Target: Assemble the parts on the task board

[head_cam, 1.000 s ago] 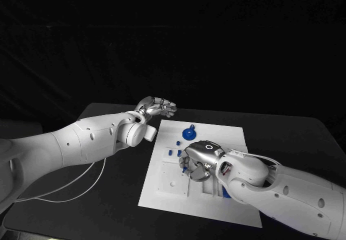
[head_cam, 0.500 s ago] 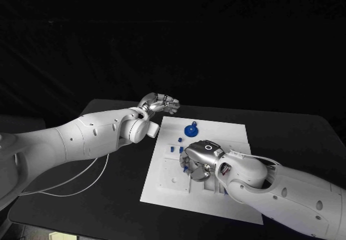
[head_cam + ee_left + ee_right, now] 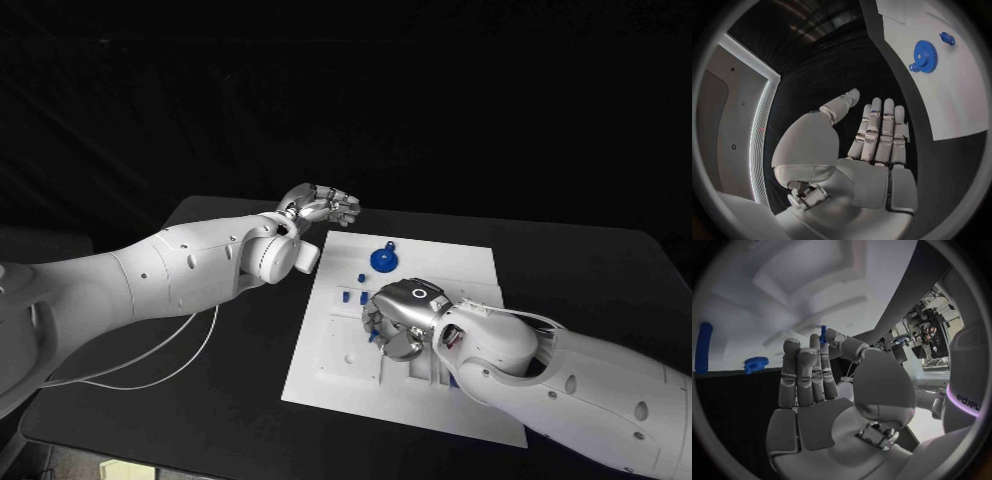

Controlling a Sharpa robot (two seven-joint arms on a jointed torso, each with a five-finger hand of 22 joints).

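No text, label or number can be read on the task board.

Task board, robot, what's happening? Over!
Left hand off the board, holding nothing. Right hand over the task board, pinching a small blue part. Blue gear lies clear at the far end.

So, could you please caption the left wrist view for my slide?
Left hand open over the black table, beside the task board carrying a blue gear.

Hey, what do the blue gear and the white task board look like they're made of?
Blue gear: likely moulded or printed plastic, with uniform saturated colour, a matte face and crisp teeth. Task board: seemingly matte white plastic with recessed pockets and no glare, though painted metal can't be excluded.
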